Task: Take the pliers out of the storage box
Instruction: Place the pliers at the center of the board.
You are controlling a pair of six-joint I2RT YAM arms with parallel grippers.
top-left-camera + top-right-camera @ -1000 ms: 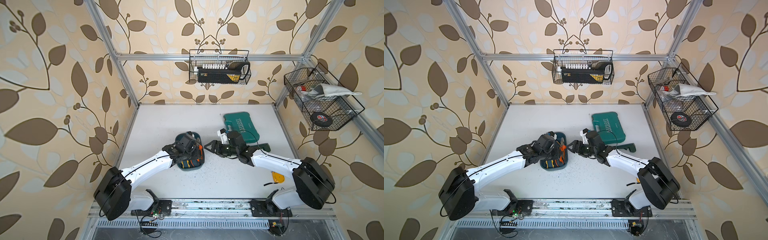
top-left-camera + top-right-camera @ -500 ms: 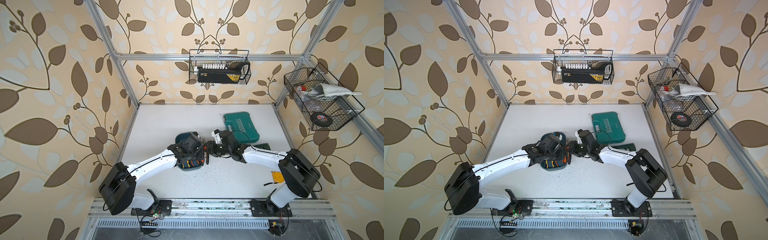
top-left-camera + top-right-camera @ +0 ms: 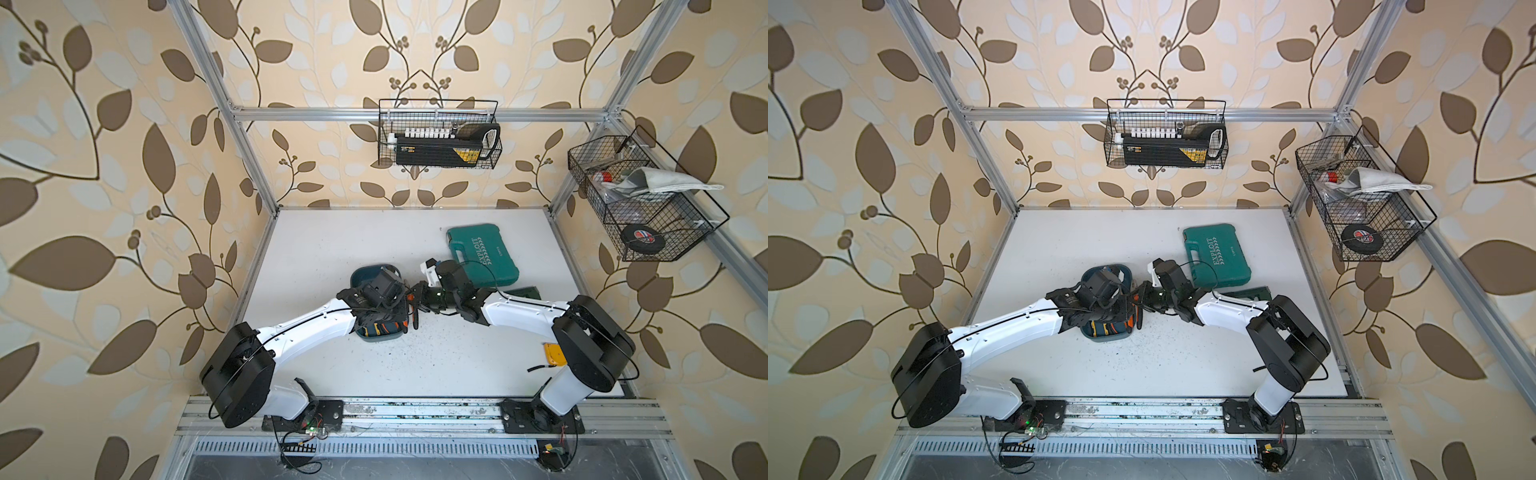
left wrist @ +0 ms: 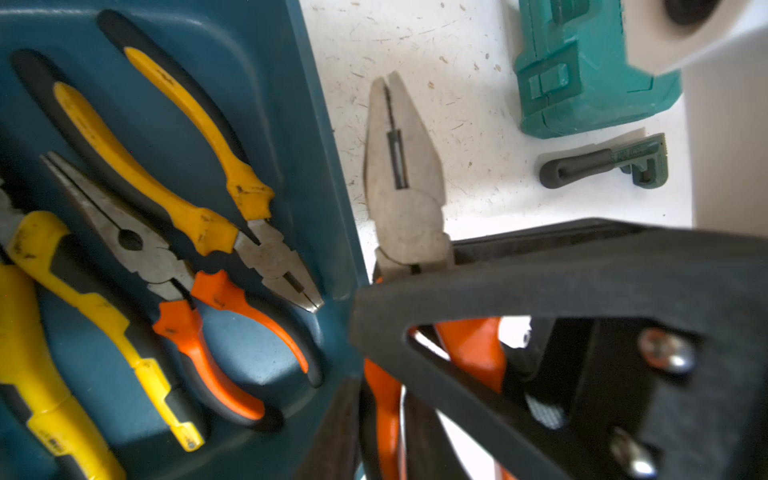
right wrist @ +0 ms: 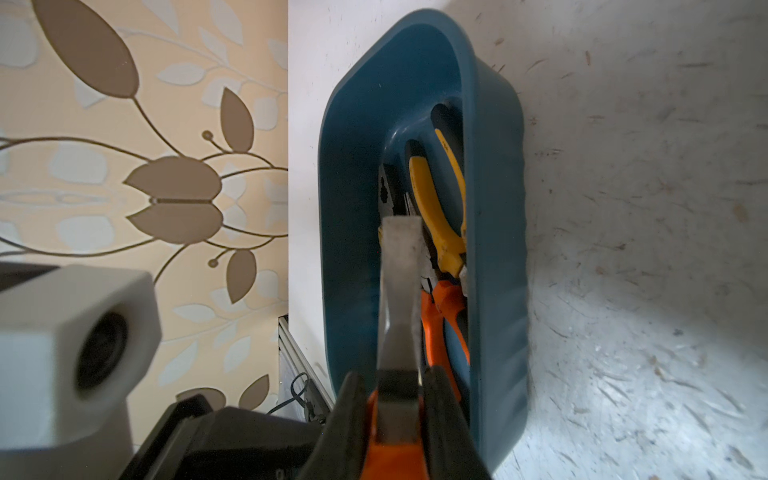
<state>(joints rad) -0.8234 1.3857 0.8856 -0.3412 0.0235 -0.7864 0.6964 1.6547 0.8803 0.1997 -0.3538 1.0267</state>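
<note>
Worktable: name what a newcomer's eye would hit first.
Two white arms meet mid-table at the blue tray, where the right gripper clamps orange-handled pliers. Farther back lies a green tool case, and yellow-handled pliers lie in the tray.

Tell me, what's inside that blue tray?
Three pairs: yellow-handled pliers, orange-handled long-nose pliers and a second yellow-handled pair, its head mostly out of frame. From above, the left arm covers most of the storage box.

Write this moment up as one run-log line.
phase: likely handover beside storage box | right tool: shut on orange-handled pliers | left tool: grip unclear | in box: three other pliers
</note>
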